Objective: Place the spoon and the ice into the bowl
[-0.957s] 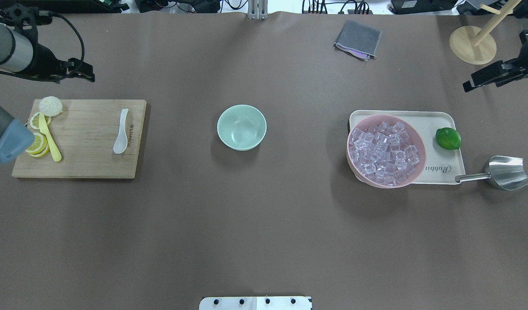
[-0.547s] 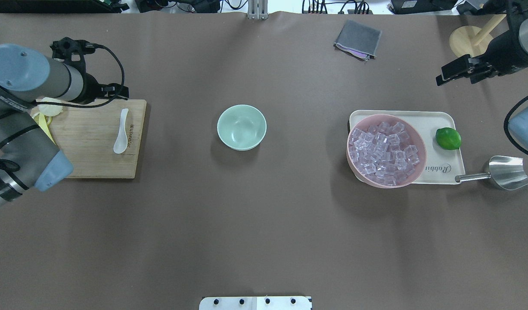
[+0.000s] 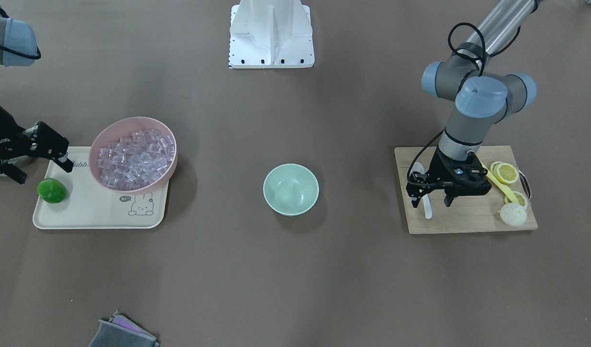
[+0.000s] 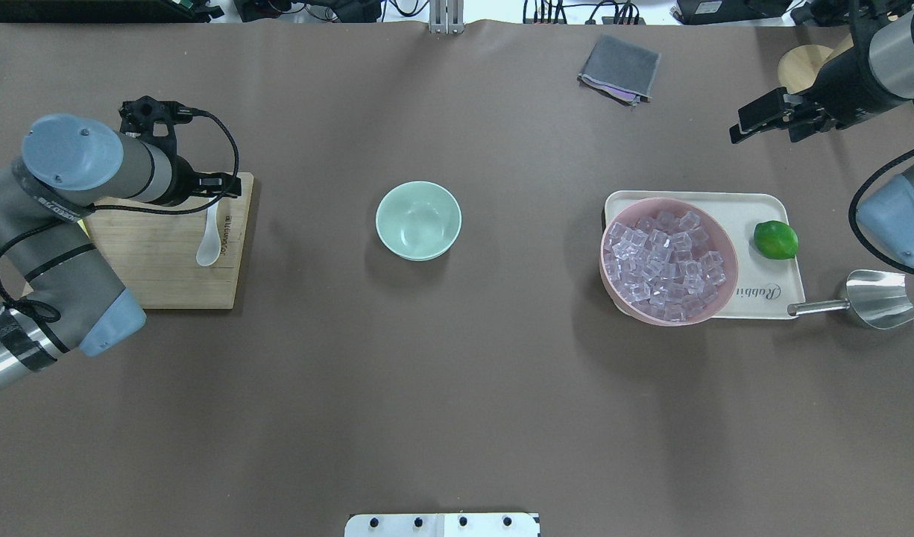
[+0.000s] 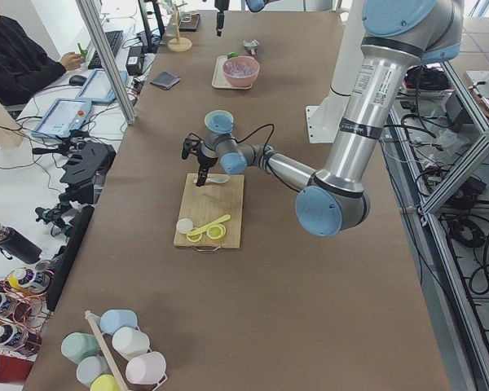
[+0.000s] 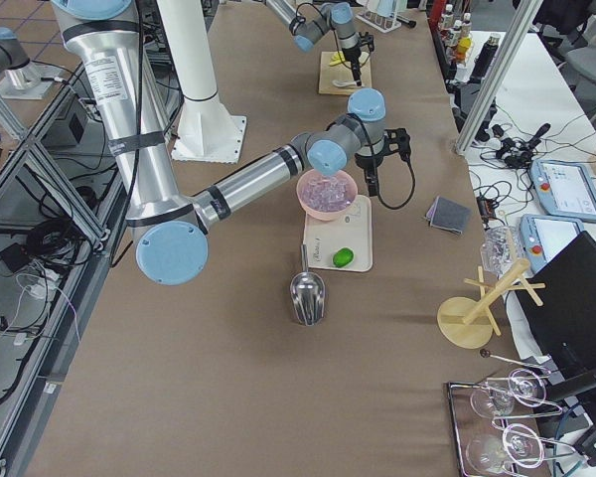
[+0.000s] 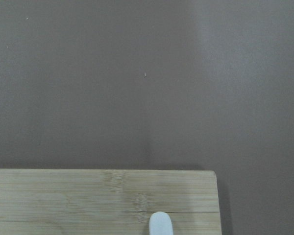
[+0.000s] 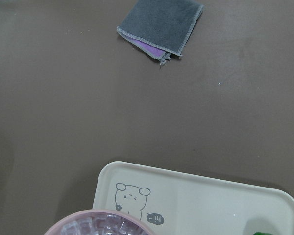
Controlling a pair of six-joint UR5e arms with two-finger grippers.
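Left hand (image 3: 431, 200) — spread apart — hangs over the spoon (image 3: 426, 208), at its handle end, on the board (image 3: 469, 219).

White spoon (image 4: 209, 239), heaped ice (image 4: 666, 265), mint bowl (image 4: 397, 239)

Our left arm (image 3: 475, 99) is folded at the elbow with its wrist aimed down at a slant. The left gripper (image 3: 431, 202) hangs tilted, jaws spread wide. Our right arm (image 4: 895, 46) comes in high and slanted, and the right gripper (image 3: 44, 172) tilts downward, fingers (image 3: 63, 161) parted too.
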